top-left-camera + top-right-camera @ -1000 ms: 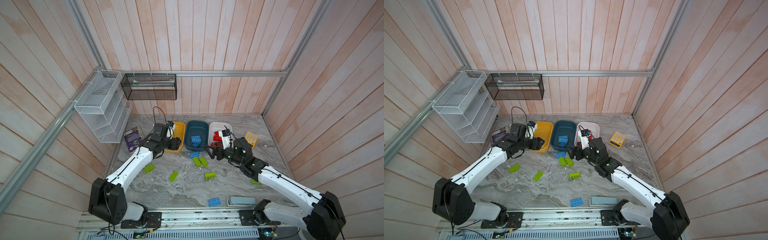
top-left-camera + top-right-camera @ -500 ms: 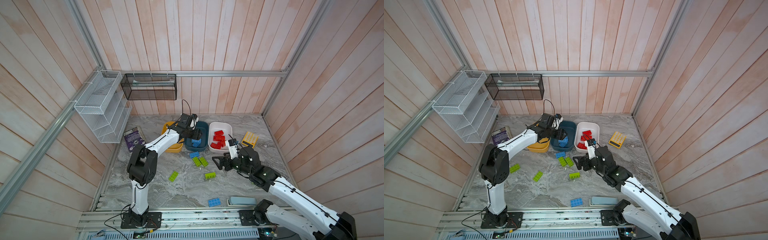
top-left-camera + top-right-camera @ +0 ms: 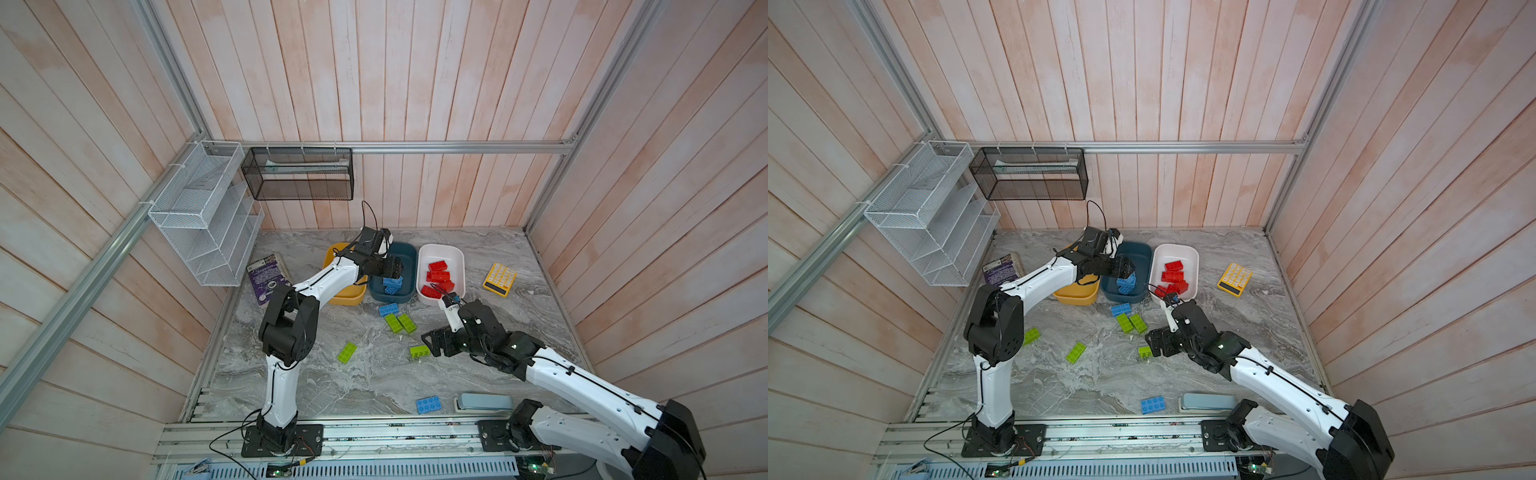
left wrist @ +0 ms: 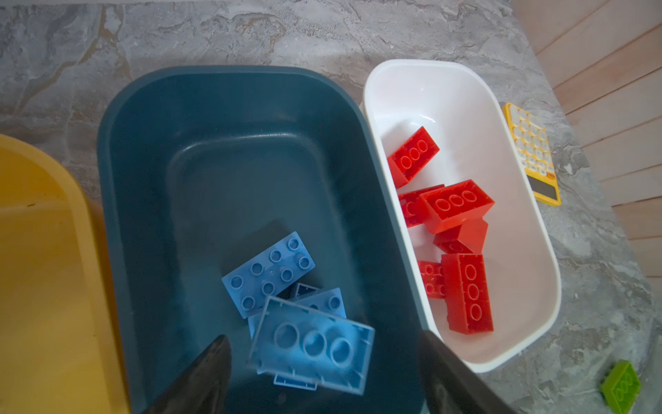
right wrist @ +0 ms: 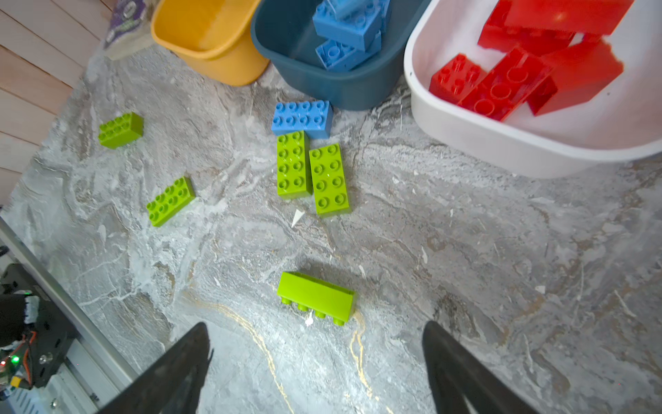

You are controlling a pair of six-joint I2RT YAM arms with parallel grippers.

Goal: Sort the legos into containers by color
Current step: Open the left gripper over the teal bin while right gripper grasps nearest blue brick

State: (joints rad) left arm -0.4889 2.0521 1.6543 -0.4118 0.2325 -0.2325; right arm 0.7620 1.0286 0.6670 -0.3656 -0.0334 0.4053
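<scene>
Red legos (image 4: 456,206) occupy white tub (image 4: 447,89); perhaps four blue legos (image 4: 268,274) occupy teal tub (image 4: 215,107).

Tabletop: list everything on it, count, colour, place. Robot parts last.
Tubs: three, rear row: yellow tub, teal tub, white tub.
Red legos: about six, white tub.
Blue legos: at least three in teal tub; two loose.
Green legos: six, loose on tabletop.
Calculator: one, yellow, beside white tub.
Stapler: one, pale blue, front edge.
Packet: one, purple, beside yellow tub.
Racks: white rack, black rack, on walls.
Left gripper: open, over teal tub.
Right gripper: open, by a green lego.
</scene>
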